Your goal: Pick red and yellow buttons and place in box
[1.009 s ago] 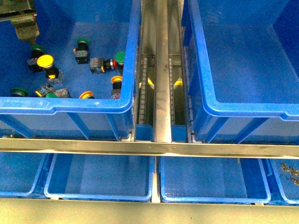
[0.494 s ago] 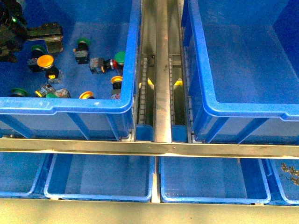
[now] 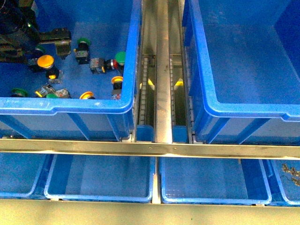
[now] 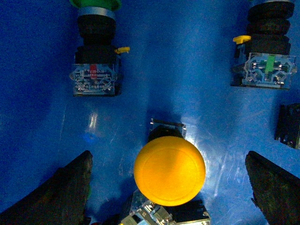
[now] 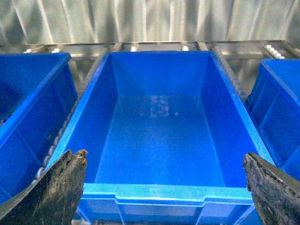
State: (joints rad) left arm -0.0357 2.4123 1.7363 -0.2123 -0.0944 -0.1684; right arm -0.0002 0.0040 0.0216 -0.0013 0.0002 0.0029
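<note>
Centring the released left gripper (image 4: 168,187) over the yellow button (image 4: 169,170), near the bin's (image 3: 93,110) left wall, lower squarely and close below the cap, clear of the green button (image 4: 95,28). Right gripper (image 5: 165,157), also released, faces the box (image 5: 159,191).

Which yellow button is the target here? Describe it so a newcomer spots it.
Start at the big blue bin on the robot's left. Toward its left side lies the yellow button. Its wide mushroom cap is plain yellow; neighbours have green caps or smaller orange-yellow caps.
</note>
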